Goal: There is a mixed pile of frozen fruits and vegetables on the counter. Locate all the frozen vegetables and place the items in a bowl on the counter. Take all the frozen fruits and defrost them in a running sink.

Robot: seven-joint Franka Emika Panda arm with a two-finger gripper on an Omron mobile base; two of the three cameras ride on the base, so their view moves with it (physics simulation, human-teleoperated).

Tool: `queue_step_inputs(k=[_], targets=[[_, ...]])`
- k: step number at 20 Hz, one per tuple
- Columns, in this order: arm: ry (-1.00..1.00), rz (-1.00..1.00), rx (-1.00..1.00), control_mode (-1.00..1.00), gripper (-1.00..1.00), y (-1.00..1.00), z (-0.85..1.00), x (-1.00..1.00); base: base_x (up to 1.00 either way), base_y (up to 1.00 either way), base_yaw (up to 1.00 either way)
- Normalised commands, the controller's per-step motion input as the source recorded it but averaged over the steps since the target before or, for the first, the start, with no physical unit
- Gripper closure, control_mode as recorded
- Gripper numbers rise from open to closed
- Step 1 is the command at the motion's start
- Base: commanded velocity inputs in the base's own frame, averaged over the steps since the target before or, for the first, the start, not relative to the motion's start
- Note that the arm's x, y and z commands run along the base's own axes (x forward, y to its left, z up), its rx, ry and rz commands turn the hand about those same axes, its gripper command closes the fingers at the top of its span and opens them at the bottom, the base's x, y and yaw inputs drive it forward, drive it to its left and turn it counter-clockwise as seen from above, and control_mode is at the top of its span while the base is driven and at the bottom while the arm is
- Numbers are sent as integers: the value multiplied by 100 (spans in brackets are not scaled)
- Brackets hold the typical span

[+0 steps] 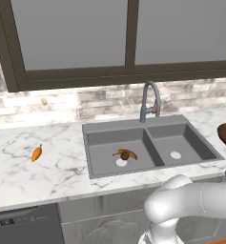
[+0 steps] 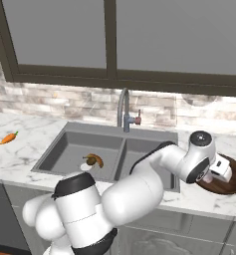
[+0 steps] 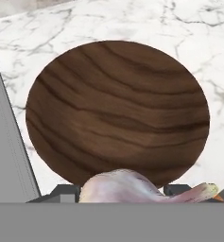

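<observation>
Bulb point(image 3: 127, 189) lengthwise across hand, tip right.

Dark-framed window point(image 1: 128, 33), pale stone-tile backsplash point(image 1: 105, 102), dark appliance front point(image 1: 26, 228), perhaps a dishwasher, below.

The white marble-look counter point(image 1: 62, 167) with grey veins carries a small orange carrot point(image 1: 36, 153) on its left stretch, well apart from the dark grey double-basin sink point(image 1: 148, 145) set into it. Right of the sink, the round wooden bowl point(image 3: 117, 111) rests on the counter. A small pale spot near the backsplash may be another item.
</observation>
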Motion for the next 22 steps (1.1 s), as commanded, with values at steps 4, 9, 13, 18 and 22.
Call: queue_step_inputs(k=[4,9,13,18,22], targets=[[0,0,0,-100,100,0,-9,4,0,0,0],[0,0,0,-100,100,0,-6,16,0,0,0],[0,0,0,-100,100,0,-7,22,0,0,0],[0,0,0,-100,100,-1,-10,14,0,0,0],[0,0,0,-100,100,-9,-19,13,0,0,0]])
